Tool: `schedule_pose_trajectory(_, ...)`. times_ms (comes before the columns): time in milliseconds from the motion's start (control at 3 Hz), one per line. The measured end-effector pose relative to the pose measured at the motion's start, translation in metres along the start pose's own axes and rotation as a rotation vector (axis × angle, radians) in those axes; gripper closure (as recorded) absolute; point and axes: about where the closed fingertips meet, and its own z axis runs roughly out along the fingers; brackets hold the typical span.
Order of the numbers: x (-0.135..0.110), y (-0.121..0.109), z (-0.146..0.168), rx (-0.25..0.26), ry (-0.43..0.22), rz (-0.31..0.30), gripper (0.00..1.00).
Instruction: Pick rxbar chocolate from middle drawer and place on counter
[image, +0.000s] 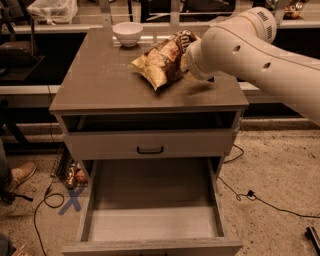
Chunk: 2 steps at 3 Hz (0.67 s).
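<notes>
The middle drawer (150, 222) is pulled out at the front of the grey cabinet, and its pale floor shows nothing on it. The rxbar chocolate is not in view. The counter (100, 85) carries a chip bag and a bowl. My white arm reaches in from the right, over the counter's right half. My gripper (193, 64) is at the arm's end, just right of the chip bag and low over the counter, mostly hidden behind the wrist.
A yellow-brown crinkled chip bag (162, 60) lies mid-counter, and a white bowl (128, 33) stands at the back. A closed drawer front with a black handle (150, 149) sits above the open drawer. Cables (265, 202) and a shoe (20, 175) lie on the floor.
</notes>
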Motion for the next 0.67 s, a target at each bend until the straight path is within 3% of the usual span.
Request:
schedule_pose_trajectory(333,0.0031,0.0014,-0.001,-0.009,0.001,-0.002,0.16)
schedule_pose_trajectory(667,0.0069,-0.0002,-0.0081,-0.009,0.003,-0.005,0.0)
